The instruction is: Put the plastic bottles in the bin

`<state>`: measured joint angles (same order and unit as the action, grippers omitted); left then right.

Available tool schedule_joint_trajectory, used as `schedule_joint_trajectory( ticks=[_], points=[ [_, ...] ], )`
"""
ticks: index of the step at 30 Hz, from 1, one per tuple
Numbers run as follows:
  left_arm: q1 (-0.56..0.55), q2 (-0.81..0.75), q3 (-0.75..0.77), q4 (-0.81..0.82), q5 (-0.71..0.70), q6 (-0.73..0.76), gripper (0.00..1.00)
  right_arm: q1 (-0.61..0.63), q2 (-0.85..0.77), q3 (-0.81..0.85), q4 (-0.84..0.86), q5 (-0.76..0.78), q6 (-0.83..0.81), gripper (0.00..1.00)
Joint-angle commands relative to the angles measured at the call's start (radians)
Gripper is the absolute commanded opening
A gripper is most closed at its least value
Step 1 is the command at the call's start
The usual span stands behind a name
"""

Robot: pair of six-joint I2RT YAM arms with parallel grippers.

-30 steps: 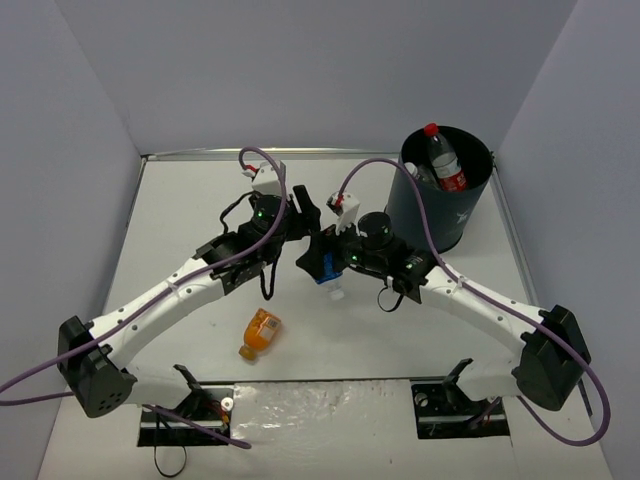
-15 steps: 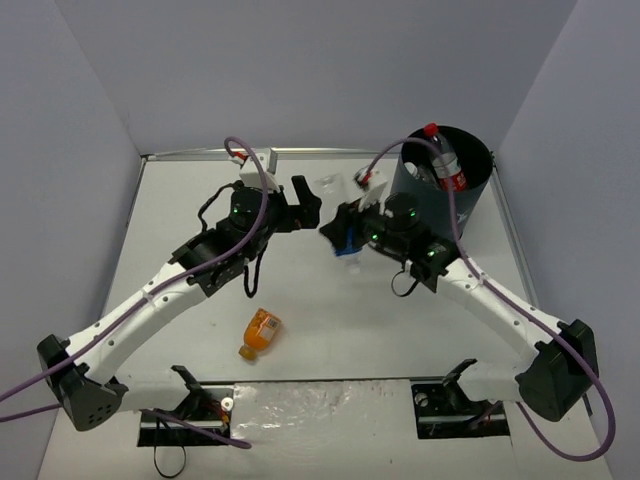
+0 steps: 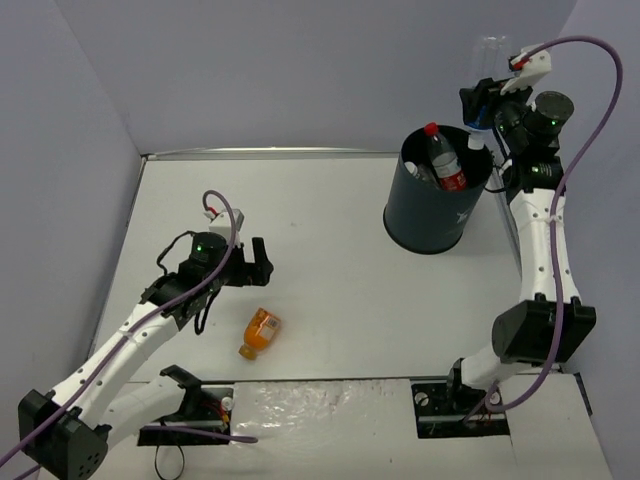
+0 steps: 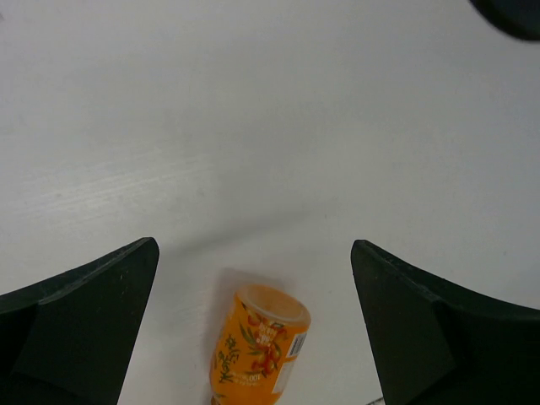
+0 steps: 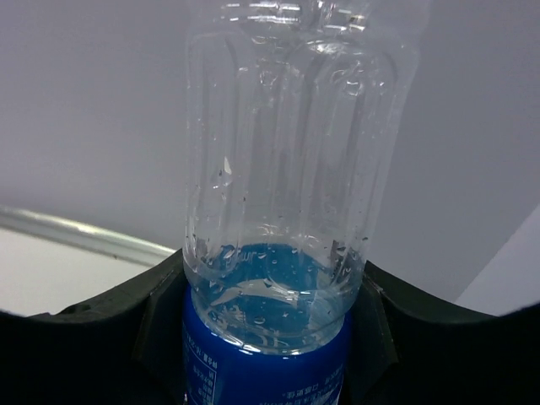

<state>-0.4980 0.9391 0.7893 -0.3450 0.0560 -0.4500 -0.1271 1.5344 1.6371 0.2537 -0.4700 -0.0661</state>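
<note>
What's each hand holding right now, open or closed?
Left hand: open, holding nothing.
Right hand: closed on the blue-labelled bottle.

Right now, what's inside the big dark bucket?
A bottle with a red cap and red label leans inside the bucket. Beside it something clear pokes up, too small to name. The bucket's wall hides everything lower down.

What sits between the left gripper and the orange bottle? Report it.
Nothing visible. The left gripper is open over the table, and the orange bottle lies on its side close by, with only bare white surface between them.
</note>
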Motion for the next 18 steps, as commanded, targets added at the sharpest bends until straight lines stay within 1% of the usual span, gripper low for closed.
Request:
schedule_joint_trajectory(
  ticks=[1, 4, 6, 9, 12, 13, 15, 17, 18],
  points=[
    [-0.012, -0.031, -0.052, 0.115, 0.179, 0.037, 0.97, 0.000, 0.115, 0.030, 0.013, -0.257, -0.163, 0.49],
    [-0.024, -0.048, -0.102, 0.113, 0.128, 0.064, 0.97, 0.000, 0.150, 0.020, 0.010, -0.309, -0.184, 0.50],
    [-0.032, -0.054, -0.124, 0.115, 0.119, 0.102, 0.97, 0.000, 0.179, 0.008, 0.009, -0.340, -0.188, 0.54],
    [-0.046, -0.050, -0.147, 0.131, 0.132, 0.138, 0.97, 0.000, 0.195, -0.018, 0.005, -0.326, -0.204, 0.66],
    [-0.056, -0.007, -0.148, 0.136, 0.152, 0.143, 0.97, 0.000, 0.194, -0.041, -0.018, -0.332, -0.223, 0.82],
    [-0.056, -0.005, -0.144, 0.136, 0.153, 0.145, 0.97, 0.000, 0.193, -0.045, -0.019, -0.332, -0.222, 0.82],
    [-0.063, 0.053, -0.124, 0.120, 0.139, 0.142, 0.97, 0.000, 0.179, -0.053, -0.029, -0.333, -0.224, 0.95],
    [-0.075, 0.101, -0.114, 0.114, 0.136, 0.143, 0.97, 0.000, 0.168, -0.055, -0.032, -0.324, -0.222, 0.99],
    [-0.088, 0.112, -0.112, 0.112, 0.134, 0.144, 0.97, 0.000, 0.162, -0.056, -0.032, -0.313, -0.222, 1.00]
  ],
)
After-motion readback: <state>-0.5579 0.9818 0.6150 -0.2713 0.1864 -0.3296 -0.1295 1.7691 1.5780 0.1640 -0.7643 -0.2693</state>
